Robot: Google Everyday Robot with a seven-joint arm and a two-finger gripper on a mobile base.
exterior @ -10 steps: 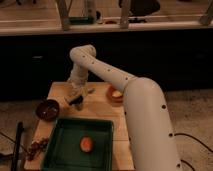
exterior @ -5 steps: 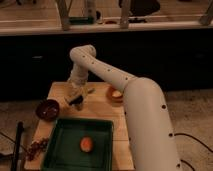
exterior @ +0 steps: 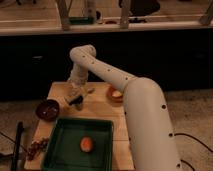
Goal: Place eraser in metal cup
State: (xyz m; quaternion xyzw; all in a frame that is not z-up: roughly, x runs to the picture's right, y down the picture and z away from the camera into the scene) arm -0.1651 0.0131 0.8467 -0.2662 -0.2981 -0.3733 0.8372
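My gripper [exterior: 75, 95] hangs low over the back left part of the wooden table [exterior: 100, 107], at the end of the white arm [exterior: 107, 75] that reaches in from the lower right. Right under it and a little in front stands a small dark object [exterior: 78, 104], which looks like the metal cup. A small tan piece [exterior: 88, 91] juts out on the gripper's right side. I cannot tell whether it is the eraser. No other eraser shows on the table.
A dark brown bowl [exterior: 48, 109] stands left of the gripper. A green tray [exterior: 60, 150] at the front holds an orange object [exterior: 86, 144]. A small orange dish [exterior: 116, 93] sits to the right. Reddish bits [exterior: 37, 146] and a black pole [exterior: 19, 145] are at the front left.
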